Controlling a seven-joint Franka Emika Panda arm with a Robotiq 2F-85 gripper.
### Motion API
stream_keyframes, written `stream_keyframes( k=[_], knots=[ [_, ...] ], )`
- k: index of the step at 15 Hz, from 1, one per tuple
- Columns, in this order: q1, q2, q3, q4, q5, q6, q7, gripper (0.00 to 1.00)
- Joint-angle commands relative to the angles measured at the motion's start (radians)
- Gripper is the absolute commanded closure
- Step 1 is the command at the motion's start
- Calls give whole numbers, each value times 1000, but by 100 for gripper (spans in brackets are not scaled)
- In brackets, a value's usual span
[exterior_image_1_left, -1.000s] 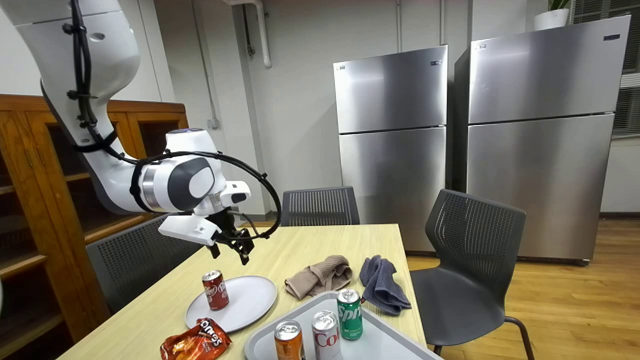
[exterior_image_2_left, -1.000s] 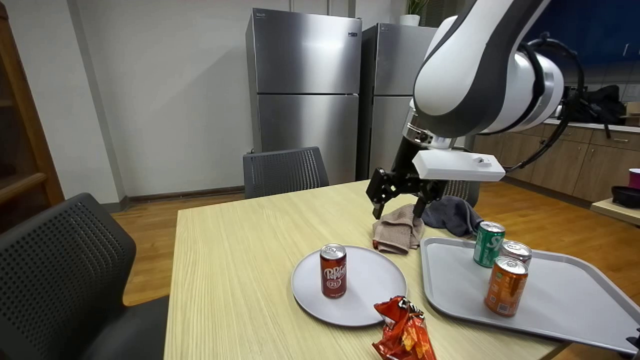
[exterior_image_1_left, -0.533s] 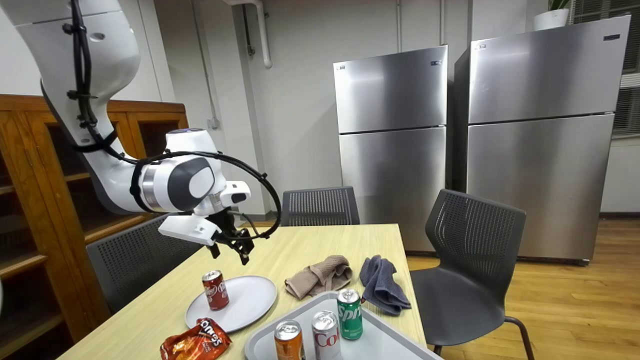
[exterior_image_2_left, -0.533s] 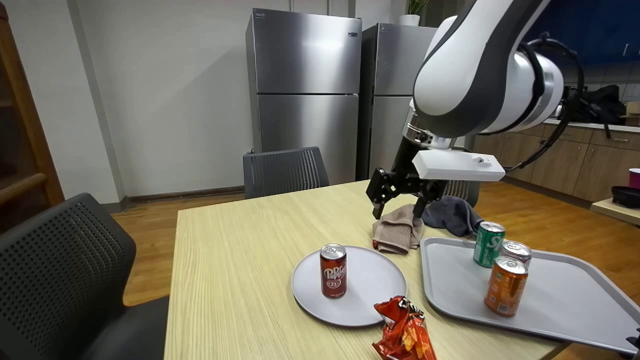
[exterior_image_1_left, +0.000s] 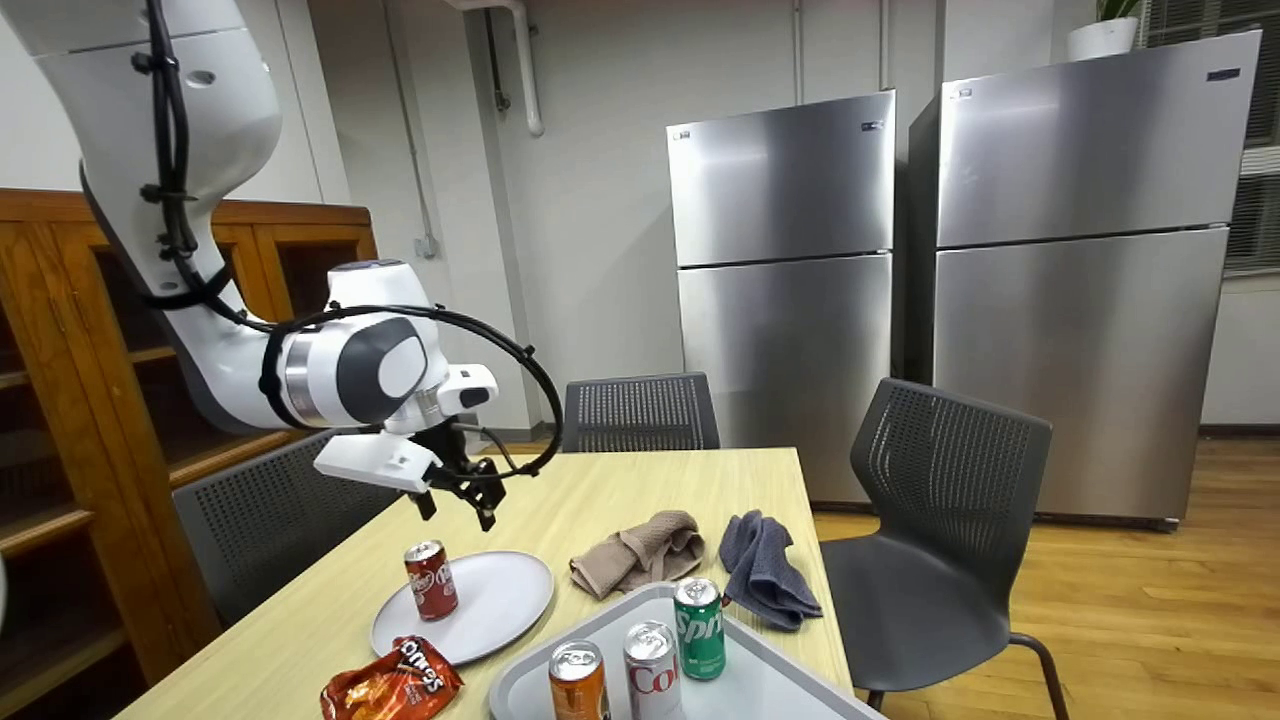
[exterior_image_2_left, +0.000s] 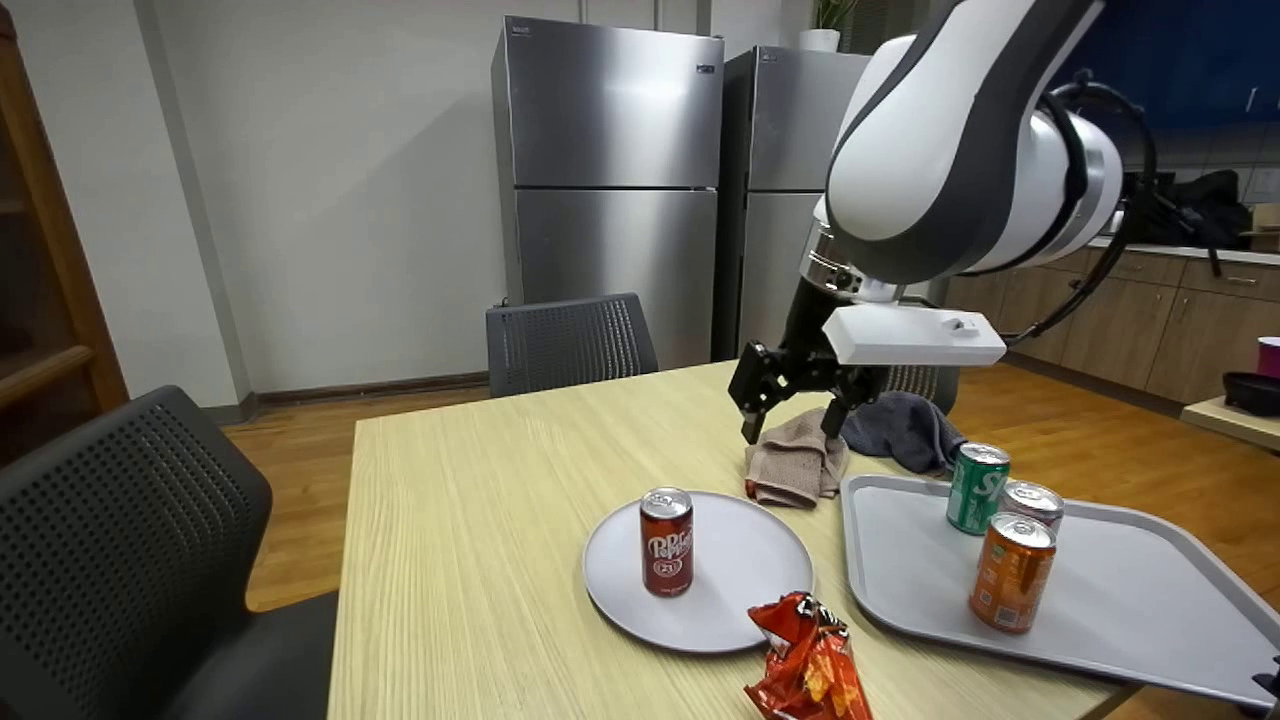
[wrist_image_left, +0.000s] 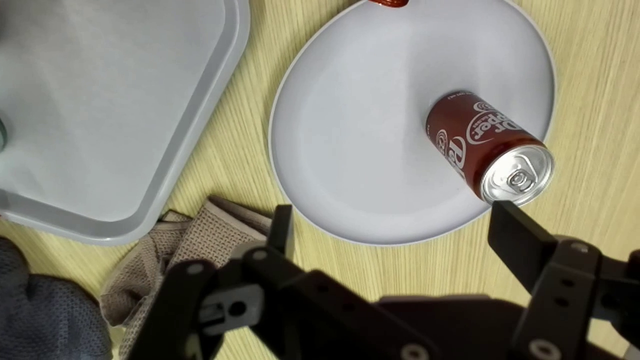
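Observation:
My gripper (wrist_image_left: 392, 206) is open with nothing between its fingers, held above the table in both exterior views. Closest below it in the wrist view lies the near edge of a round grey plate (wrist_image_left: 350, 125). A dark red Dr Pepper can (wrist_image_left: 465, 130) stands upright on that plate; its lid appears just beyond the right fingertip, with height between them in an exterior view (exterior_image_1_left: 431, 582). A brown towel (wrist_image_left: 215, 235) is partly covered by the left finger. Beside the plate lies a red Doritos bag (exterior_image_2_left: 812, 660), only its edge showing in the wrist view.
A grey tray (exterior_image_2_left: 1130, 580) carries an orange can (exterior_image_2_left: 1012, 580), a green Sprite can (exterior_image_2_left: 978, 495) and a silver Coke can (exterior_image_1_left: 653, 675). A dark blue-grey towel (exterior_image_1_left: 765, 575) lies near the table edge. Chairs (exterior_image_1_left: 950, 500) stand around the table, and a wooden cabinet (exterior_image_1_left: 60, 400) is behind the arm.
The arm and gripper have shifted very slightly left and down in both exterior views during the last half second. The cans, plate, bag and towels have stayed put.

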Motion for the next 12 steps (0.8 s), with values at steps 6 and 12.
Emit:
stream_keyframes(
  k=[6,12],
  knots=[
    [61,144,-30,147,-128,-26,24,0],
    [93,230,-6,249,-121,-60,-9,0]
  ],
)
